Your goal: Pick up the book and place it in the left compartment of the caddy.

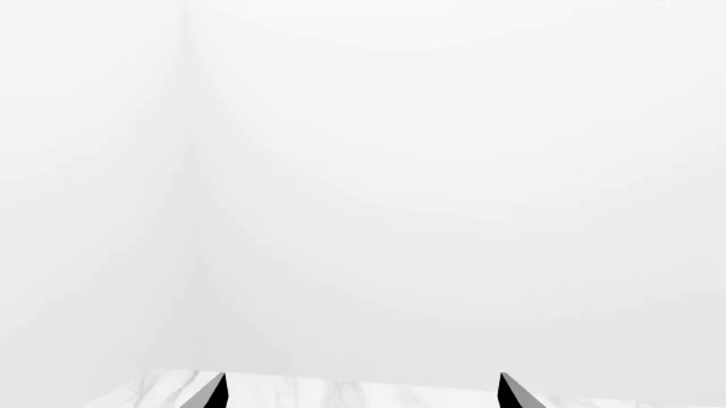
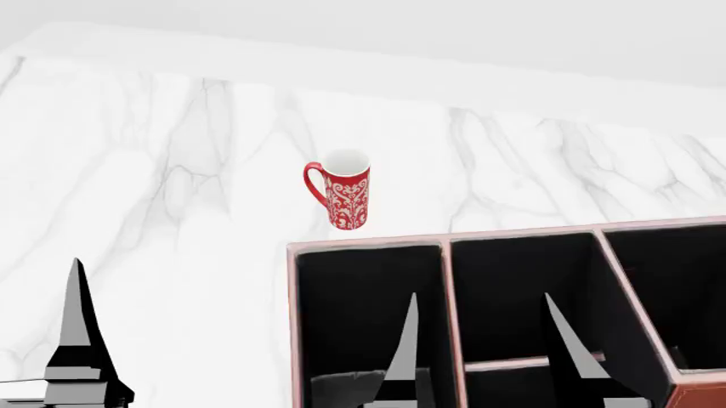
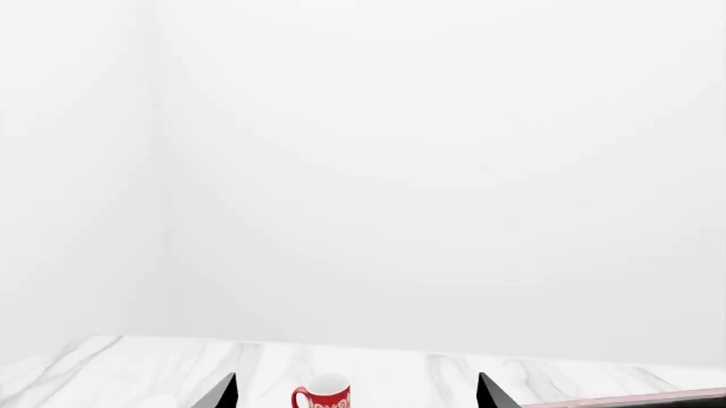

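Nearest, the right gripper (image 2: 482, 357) hangs with fingers spread over the caddy (image 2: 375, 248) – its left compartment (image 2: 363, 314) at six o'clock. The left gripper (image 2: 80, 340), at eight o'clock, seems parted too. The book appears in no view. Beyond, at twelve, a red mug (image 2: 343, 189) stands on the marble table (image 2: 170, 170).

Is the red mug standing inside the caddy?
No. In the head view the red mug stands upright on the marble table, beyond the caddy.
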Controlling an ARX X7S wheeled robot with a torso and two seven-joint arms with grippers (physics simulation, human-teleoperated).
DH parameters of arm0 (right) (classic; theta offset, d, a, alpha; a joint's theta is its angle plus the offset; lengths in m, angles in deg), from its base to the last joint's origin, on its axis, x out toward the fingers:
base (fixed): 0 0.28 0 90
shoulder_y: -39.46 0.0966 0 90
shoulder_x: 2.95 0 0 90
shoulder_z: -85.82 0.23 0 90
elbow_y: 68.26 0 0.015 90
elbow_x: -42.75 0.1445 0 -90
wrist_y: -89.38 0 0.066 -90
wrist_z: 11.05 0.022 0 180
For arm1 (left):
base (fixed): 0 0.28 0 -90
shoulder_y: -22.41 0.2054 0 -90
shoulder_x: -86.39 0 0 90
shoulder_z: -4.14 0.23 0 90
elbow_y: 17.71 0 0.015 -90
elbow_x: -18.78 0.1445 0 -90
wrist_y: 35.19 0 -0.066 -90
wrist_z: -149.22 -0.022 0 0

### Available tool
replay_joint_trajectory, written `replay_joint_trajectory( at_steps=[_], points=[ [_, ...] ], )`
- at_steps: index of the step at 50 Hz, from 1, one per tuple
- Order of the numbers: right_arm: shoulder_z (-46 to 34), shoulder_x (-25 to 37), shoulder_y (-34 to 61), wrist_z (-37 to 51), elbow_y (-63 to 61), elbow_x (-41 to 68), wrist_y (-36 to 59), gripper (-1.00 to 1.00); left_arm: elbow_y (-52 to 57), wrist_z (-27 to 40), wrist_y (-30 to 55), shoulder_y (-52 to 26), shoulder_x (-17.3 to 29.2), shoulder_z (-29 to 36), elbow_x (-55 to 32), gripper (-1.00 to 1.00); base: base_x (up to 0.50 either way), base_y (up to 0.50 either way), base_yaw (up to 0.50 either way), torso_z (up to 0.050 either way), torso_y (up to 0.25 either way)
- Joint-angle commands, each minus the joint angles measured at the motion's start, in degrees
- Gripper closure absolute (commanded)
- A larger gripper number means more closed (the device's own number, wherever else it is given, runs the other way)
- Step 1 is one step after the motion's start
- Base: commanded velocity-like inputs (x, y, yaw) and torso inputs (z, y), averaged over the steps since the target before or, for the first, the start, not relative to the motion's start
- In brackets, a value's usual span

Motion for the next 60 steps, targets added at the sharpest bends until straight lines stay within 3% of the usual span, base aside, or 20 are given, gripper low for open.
replay_joint_trajectory(
  at_steps=[1,21,30,47,54,60],
  points=[
    [0.46,-0.16,0.0,-0.52,0.09,-0.77,-1.69,-1.0,-0.27,-3.35,-1.55,-0.01,-0.55,-0.62,-3.54,-1.0,0.0,0.0,0.0,0.05,-0.115],
    [0.4,0.69,0.3,0.33,-0.51,0.08,-1.88,-1.0,-0.05,-3.91,-4.06,0.31,0.34,0.14,-4.69,-1.0,0.0,0.0,0.0,0.035,-0.22],
    [-0.48,1.31,0.7,0.58,-0.93,-0.22,-1.32,-1.0,0.03,-3.67,-4.92,0.42,0.69,0.68,-4.35,-1.0,-0.02,0.0,0.0,0.0,0.0],
    [-0.69,2.07,0.9,1.35,-2.03,0.26,-1.03,-1.0,1.14,-3.25,-3.73,-0.15,1.12,0.98,-5.31,-1.0,-0.37,-0.08,0.0,0.0,0.0],
    [-0.94,2.34,0.99,1.44,-2.15,0.4,-1.2,-1.0,1.89,-4.84,-4.82,-0.01,2.99,0.47,-6.37,-1.0,0.0,0.0,0.0,0.0,0.0],
    [-1.64,2.21,1.0,1.3,-1.08,0.11,-1.98,-1.0,3.93,-7.76,0.46,-3.54,5.77,-2.12,-11.98,-1.0,0.0,0.0,0.0,0.0,0.0]
  ],
)
